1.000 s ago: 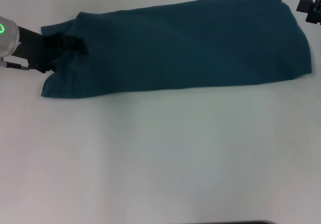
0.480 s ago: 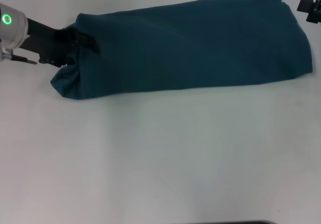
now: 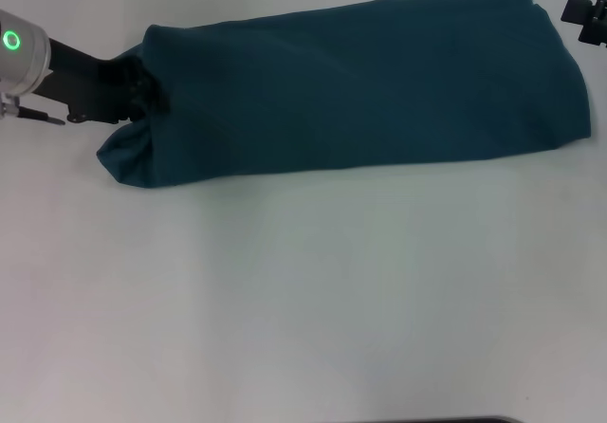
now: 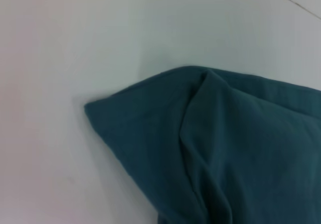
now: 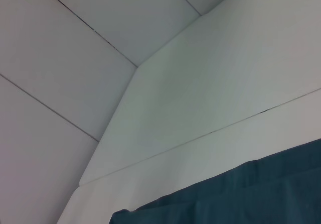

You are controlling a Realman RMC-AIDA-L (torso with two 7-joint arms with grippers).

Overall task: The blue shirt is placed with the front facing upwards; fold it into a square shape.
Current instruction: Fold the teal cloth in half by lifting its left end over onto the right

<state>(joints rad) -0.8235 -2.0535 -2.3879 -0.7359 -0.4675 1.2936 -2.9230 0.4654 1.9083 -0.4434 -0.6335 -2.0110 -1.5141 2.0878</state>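
Past the bare bench, the shirt lies as a long band, soft and limp, best pinched at its bunched left end where my left pincer is clenched on it; my right pincer, parked at the far right corner, I cannot tell.

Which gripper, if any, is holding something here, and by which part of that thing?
The left gripper sits at the blue shirt's left end, where the cloth is bunched; an actual grip cannot be told. The right gripper holds nothing.
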